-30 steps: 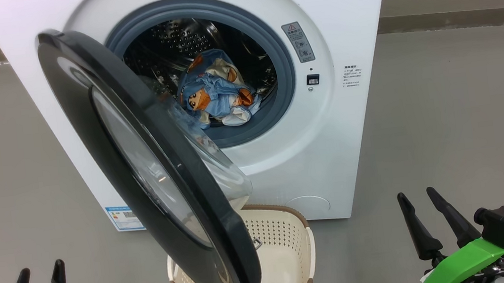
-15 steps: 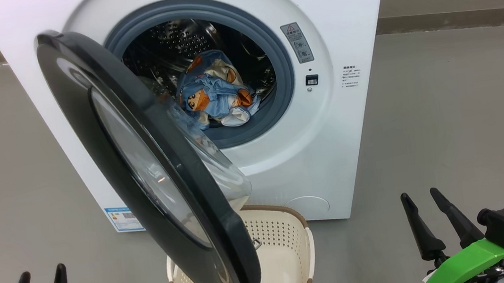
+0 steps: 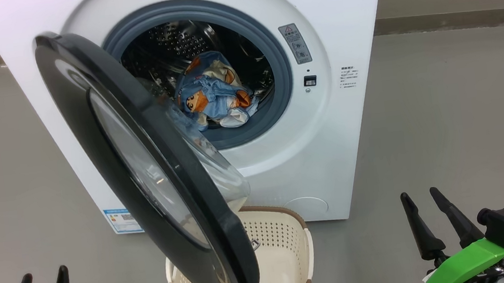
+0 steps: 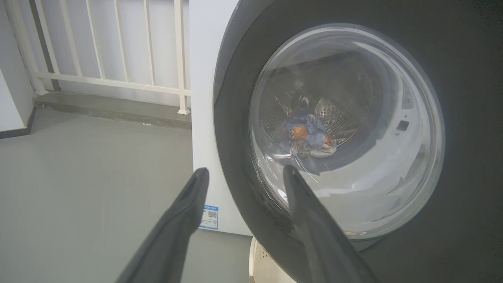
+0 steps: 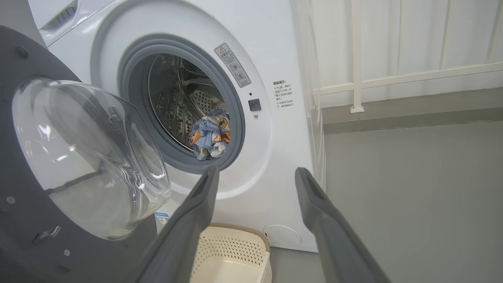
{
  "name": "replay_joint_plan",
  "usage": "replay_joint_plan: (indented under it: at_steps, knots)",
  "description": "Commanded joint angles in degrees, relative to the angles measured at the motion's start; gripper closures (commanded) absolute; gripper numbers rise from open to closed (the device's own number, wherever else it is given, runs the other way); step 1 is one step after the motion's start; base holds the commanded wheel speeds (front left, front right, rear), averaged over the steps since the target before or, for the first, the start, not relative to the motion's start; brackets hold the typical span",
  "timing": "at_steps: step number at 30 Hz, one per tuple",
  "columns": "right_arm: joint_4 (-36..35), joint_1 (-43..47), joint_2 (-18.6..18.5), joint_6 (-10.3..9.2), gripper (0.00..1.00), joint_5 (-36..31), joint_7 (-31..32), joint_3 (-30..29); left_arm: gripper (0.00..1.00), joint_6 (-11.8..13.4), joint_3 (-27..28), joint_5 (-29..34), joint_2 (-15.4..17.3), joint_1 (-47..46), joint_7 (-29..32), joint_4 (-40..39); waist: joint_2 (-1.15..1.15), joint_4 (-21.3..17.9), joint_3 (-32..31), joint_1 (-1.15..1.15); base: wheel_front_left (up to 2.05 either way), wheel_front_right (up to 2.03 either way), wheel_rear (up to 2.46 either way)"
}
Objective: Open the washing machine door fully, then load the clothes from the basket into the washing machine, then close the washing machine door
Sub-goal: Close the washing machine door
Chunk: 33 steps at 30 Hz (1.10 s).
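Closing step coming up.
Clothes (image 3: 211, 99) are lying in the drum (image 3: 165, 42), basket (image 3: 286, 237) looking empty; left hand (image 3: 45, 275) and right hand (image 3: 418, 194) are hovering wide, empty; the washing machine door (image 3: 141, 173) is awaiting a push.

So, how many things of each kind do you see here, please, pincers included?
Washing machine: 1
Washing machine door: 1
Basket: 1
Clothes bundle: 1
Pincers: 2, left pincer, right pincer
Total: 6

Grey floor (image 3: 457, 113) w/ raised grey ledge (image 4: 110, 108) at back; white railing (image 4: 118, 83) stands on ledge, pale wall (image 4: 133, 39) behind.
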Motion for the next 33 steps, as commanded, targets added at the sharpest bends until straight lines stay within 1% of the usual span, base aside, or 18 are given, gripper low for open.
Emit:
replay_joint_plan:
  at_steps: [1, 24, 25, 26, 27, 28, 33]
  knots:
    - [-1.4, -0.9, -0.9, 0.25, 0.0, 0.6, -0.5, 1.0, 0.0, 0.4, 2.1, 0.4, 1.8, -1.9, -0.7, -0.8, 0.0, 0.0, 0.0, 0.0, 0.0, 0.0, 0.0]
    - [-1.9, -0.6, -1.2, 0.25, 0.0, 0.7, -0.5, 1.1, 0.0, 1.3, 1.6, -0.4, 1.8, -1.7, -0.6, -0.8, 0.0, 0.7, -0.9, 0.0, 0.0, 0.0, 0.0]
    - [-1.9, -0.6, -1.2, 0.25, 0.04, 0.7, -0.5, 1.1, 0.0, 1.4, 1.5, -0.5, 1.7, -1.6, -0.6, -0.8, 0.0, 0.8, -0.9, 0.0, 0.0, 0.0, 0.0]
    - [-2.0, -0.5, -1.2, 0.25, 0.36, 0.8, -0.5, 1.3, 0.0, 1.4, 1.5, -0.6, 1.7, -1.6, -0.6, -0.8, 0.0, 1.0, -0.9, 0.0, 0.0, 0.0, 0.0]
    - [-2.2, -0.5, -1.2, 0.25, 0.64, 1.0, -0.5, 1.5, 0.0, 1.4, 1.5, -0.7, 1.7, -1.5, -0.6, -0.8, 0.0, 1.1, -1.0, 0.0, 0.0, 0.0, 0.0]
    - [-2.5, -0.5, -1.3, 0.25, 1.0, 1.3, -0.5, 1.7, 0.0, 1.4, 1.5, -0.8, 1.6, -1.4, -0.6, -0.8, 0.0, 1.3, -1.0, 0.0, 0.0, 0.0, 0.0]
    - [-3.9, -0.4, -1.4, 0.25, 1.0, 2.7, -0.5, 2.3, 0.0, 1.6, 1.4, -1.4, 1.0, -1.0, -0.7, -0.7, 0.0, 2.6, -1.0, 0.0, 0.0, 0.0, 0.0]
